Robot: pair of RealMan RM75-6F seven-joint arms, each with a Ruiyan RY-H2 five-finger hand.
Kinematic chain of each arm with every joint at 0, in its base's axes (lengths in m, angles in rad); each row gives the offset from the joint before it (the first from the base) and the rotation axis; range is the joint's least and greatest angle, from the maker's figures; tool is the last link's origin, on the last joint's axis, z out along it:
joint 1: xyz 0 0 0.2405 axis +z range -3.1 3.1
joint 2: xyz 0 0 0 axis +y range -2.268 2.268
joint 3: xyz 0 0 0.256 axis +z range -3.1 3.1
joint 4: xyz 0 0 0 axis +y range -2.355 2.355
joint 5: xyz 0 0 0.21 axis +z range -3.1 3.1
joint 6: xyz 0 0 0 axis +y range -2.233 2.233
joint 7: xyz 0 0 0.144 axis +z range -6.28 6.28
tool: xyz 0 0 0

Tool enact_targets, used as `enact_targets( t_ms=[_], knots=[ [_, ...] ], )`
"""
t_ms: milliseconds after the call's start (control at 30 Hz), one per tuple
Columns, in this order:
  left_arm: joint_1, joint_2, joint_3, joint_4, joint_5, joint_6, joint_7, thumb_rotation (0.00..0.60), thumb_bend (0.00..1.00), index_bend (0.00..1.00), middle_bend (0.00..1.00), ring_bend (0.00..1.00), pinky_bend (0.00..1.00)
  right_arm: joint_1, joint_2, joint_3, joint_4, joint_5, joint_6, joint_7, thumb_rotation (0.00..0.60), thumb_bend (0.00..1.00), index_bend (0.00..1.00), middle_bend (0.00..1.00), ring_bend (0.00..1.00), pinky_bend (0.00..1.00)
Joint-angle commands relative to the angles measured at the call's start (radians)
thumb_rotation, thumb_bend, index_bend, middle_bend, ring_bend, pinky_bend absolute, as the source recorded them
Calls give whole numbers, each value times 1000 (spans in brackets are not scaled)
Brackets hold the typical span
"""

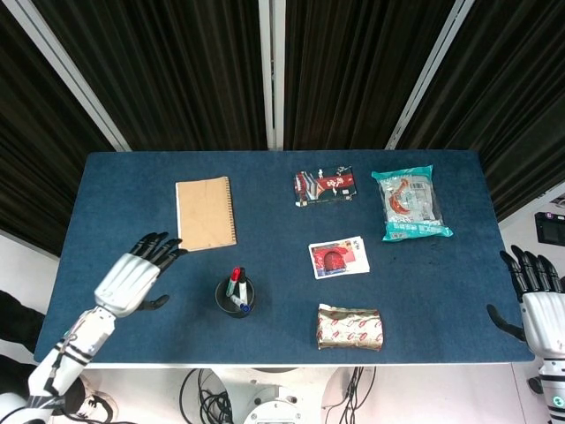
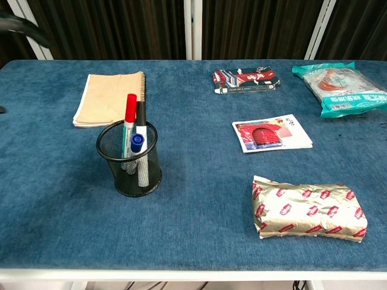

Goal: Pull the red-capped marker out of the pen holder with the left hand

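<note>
Left hand (image 1: pixel 134 276): hung over the desk (image 1: pixel 124 194) to the left of the pen holder (image 1: pixel 235 296), fingers spread wide, nothing in it; near but apart from the holder. Likely placed for a reach toward the markers.
Right hand (image 1: pixel 540 305): sat off the desk's right edge, fingers apart, empty; parked clear, since the task names the other hand.
Red-capped marker (image 2: pixel 130 115): stood in the mesh holder, cap up, leaning a little, tallest of the lot. That height left its cap free to pinch.
Neighbours in holder: black-capped marker (image 2: pixel 141 118) just beside the red one, blue-capped marker (image 2: pixel 137 142) lower down; a tight cluster, so a clumsy pinch could catch the black one.
Notebook (image 1: pixel 206 213): lay flat behind the holder, near the left hand's fingertips.
Stage: approach; marker not yet touched.
</note>
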Motion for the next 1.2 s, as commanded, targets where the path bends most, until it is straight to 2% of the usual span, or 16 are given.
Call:
enact_targets(
  t_ms=[33,300,567,767,1200],
  knots=[
    [-82,-51,-34,-2,-72,-90,20,600,222,185,101,0,111,-1,2,-2,0,-2,-1,2,600,210,0,0,0,0],
    [-217,-139,-83,52,-223,-208,52,600,256,226,111,0,114,-6,10,-8,-7,-12,5,1,600,209,0,0,0,0],
    [-310,-181,-87,69,-329,-289,47,600,271,279,153,29,158,-7,12,-8,-12,-12,5,2,600,209,0,0,0,0],
    [-350,-192,-76,68,-378,-285,84,600,283,331,156,29,158,-7,12,-8,-6,-8,4,9,600,209,0,0,0,0],
    [-393,-211,-44,60,-439,-211,154,600,282,372,160,29,158,-8,18,-2,6,16,-9,39,600,208,0,0,0,0]
  ],
)
